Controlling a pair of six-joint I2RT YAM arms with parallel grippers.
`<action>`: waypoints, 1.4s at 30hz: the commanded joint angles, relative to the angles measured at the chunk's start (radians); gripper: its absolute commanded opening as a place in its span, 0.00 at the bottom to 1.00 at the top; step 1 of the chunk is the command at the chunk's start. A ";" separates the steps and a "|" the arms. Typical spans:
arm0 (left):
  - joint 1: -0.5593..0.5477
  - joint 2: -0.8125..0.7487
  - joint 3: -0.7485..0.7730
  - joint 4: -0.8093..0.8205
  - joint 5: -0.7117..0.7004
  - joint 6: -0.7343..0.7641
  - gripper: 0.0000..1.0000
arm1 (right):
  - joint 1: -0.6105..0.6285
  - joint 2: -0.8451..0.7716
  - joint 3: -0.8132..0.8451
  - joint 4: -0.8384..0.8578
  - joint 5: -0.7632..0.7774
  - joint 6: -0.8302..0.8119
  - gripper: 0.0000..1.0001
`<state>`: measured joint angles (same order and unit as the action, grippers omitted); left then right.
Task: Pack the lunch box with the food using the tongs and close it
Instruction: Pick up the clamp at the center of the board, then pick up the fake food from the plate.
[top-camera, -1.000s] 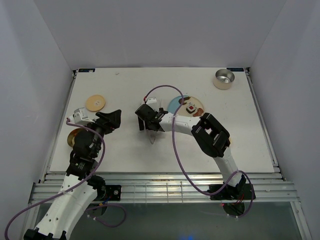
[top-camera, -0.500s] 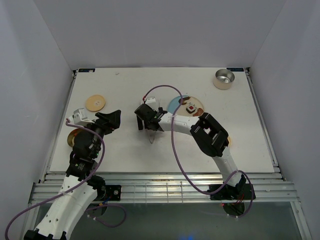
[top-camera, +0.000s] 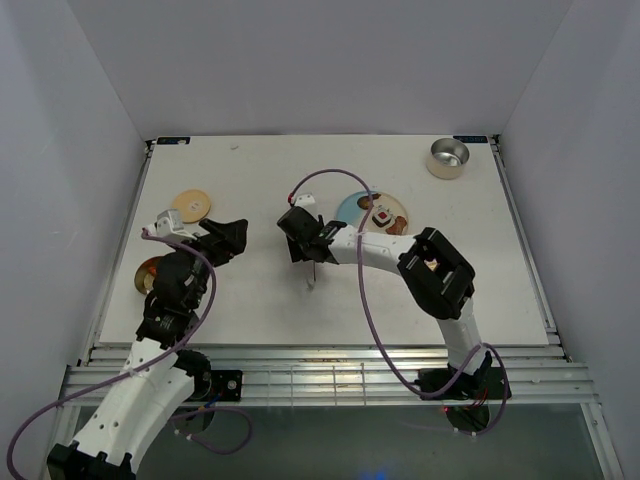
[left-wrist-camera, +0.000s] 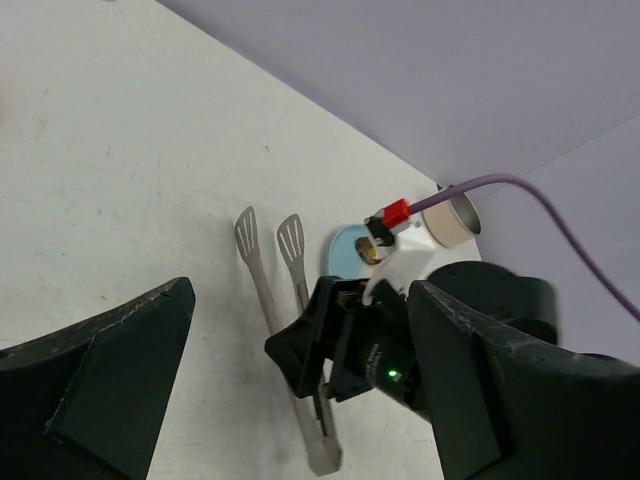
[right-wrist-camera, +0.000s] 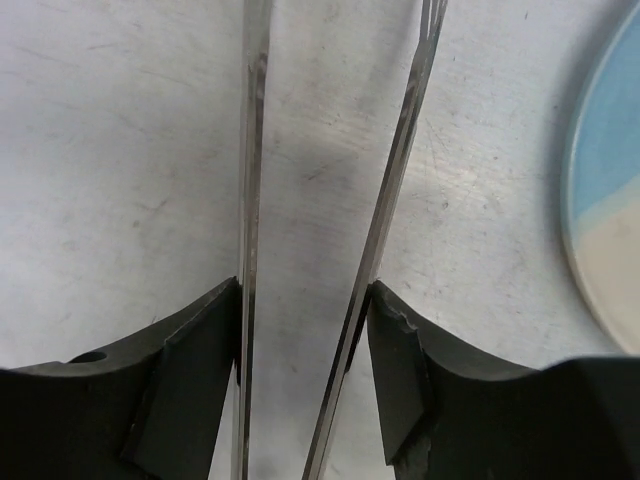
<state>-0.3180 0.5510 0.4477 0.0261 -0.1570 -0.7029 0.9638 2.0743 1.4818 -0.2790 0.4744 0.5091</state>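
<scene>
The silver tongs (top-camera: 311, 277) are held just above the white table, their tips (left-wrist-camera: 262, 250) pointing at the back wall. My right gripper (top-camera: 304, 246) is down over them. In the right wrist view, its fingers (right-wrist-camera: 195, 350) press from outside against both tong arms (right-wrist-camera: 398, 160), so the gripper (right-wrist-camera: 303, 310) is shut on the tongs. My left gripper (top-camera: 232, 238) hangs open to the left of them, holding nothing. The food (top-camera: 383, 216) sits on the blue-and-white plate (top-camera: 350, 207). The lunch box, a round metal tin (top-camera: 447, 158), stands at the back right.
A tan disc (top-camera: 190, 206) lies at the left of the table. A brownish round piece (top-camera: 149, 275) shows partly under the left arm. The right arm's purple cable (top-camera: 335, 180) loops over the plate. The plate's edge (right-wrist-camera: 605, 200) lies close to the right of the tongs.
The right gripper's jaws have come in from wide open onto the two tong arms. The left gripper has shifted slightly towards the back right.
</scene>
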 joint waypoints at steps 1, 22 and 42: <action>0.000 0.065 0.083 -0.015 0.030 0.011 0.98 | -0.025 -0.172 0.029 -0.038 -0.066 -0.112 0.57; -0.107 0.515 0.169 0.074 0.205 0.034 0.98 | -0.356 -0.580 -0.093 -0.365 -0.258 -0.330 0.52; -0.320 0.558 0.121 0.204 0.338 0.203 0.98 | -0.550 -0.755 -0.428 -0.161 -0.454 -0.503 0.55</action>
<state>-0.6220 1.0985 0.5636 0.1703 0.0925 -0.5388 0.4355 1.3540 1.0538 -0.5495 0.0696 0.0669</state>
